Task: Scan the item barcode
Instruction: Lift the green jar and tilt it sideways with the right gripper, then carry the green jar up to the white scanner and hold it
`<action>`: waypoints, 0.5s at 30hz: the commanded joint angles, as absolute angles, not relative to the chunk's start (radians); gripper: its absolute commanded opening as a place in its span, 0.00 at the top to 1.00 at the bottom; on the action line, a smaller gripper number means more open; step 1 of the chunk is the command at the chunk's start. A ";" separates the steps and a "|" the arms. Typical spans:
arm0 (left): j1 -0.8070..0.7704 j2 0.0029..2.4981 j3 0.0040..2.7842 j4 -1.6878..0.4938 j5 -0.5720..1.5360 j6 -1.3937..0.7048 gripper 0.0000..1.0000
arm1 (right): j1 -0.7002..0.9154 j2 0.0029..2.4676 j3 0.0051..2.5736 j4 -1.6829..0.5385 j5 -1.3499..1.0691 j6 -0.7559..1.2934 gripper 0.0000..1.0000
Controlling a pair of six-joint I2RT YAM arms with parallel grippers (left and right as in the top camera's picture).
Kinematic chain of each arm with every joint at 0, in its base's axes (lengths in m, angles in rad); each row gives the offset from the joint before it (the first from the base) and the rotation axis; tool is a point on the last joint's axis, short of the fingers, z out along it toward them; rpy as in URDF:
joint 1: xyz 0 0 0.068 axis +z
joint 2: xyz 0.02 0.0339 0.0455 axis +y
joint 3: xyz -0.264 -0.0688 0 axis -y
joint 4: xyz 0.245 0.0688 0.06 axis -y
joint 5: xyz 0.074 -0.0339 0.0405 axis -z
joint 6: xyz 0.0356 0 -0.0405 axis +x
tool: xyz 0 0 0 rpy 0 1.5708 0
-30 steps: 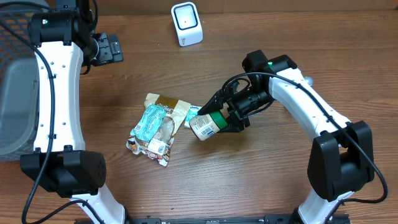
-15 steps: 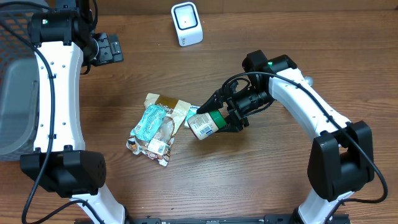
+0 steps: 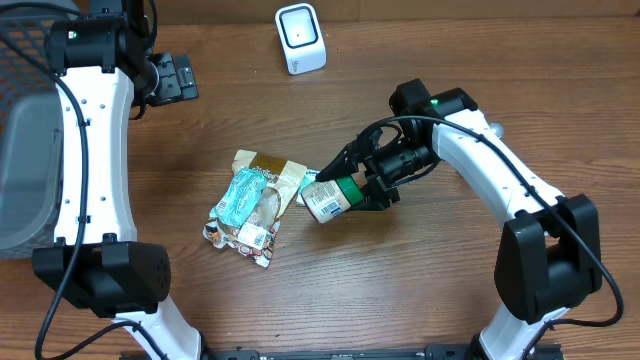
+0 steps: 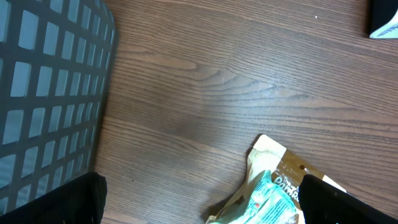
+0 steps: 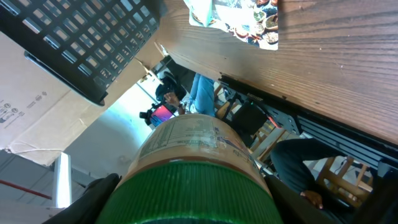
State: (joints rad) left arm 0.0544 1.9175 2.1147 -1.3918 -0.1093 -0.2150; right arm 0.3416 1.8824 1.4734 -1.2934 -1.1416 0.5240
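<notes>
Noted left gripper (image 3: pixel 172 78) wide open and idle, pouches (image 3: pixel 255 205) mid-table, scanner (image 3: pixel 300 38) far off, jar (image 3: pixel 325 203) held sideways by its lid in right gripper (image 3: pixel 354 190); feared lid-only slip or barcode missing scanner.

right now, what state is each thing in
right hand: shut on jar
jar: lid on, held sideways
left hand: open, holding nothing
packets: crumpled, in a heap
scanner: upright, untouched
basket: at left edge, untouched
</notes>
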 commanded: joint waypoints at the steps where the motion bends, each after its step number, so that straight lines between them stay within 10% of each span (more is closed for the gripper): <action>1: 0.058 1.902 2.128 -1.391 -0.111 -0.225 0.01 | 0.341 1.876 1.499 -1.285 -1.052 0.522 0.60; 9: 0.058 1.902 2.128 -1.391 -0.111 -0.225 0.01 | 0.341 1.876 1.499 -1.236 -0.336 0.523 0.65; 15: 0.058 1.902 2.128 -1.391 -0.111 -0.225 0.00 | 0.320 1.876 1.515 -1.084 -0.248 0.404 0.77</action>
State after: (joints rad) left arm 0.0544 1.9175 2.1147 -1.3918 -0.1093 -0.2150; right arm 0.3370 1.8824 1.4734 -1.1255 -0.3443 0.5072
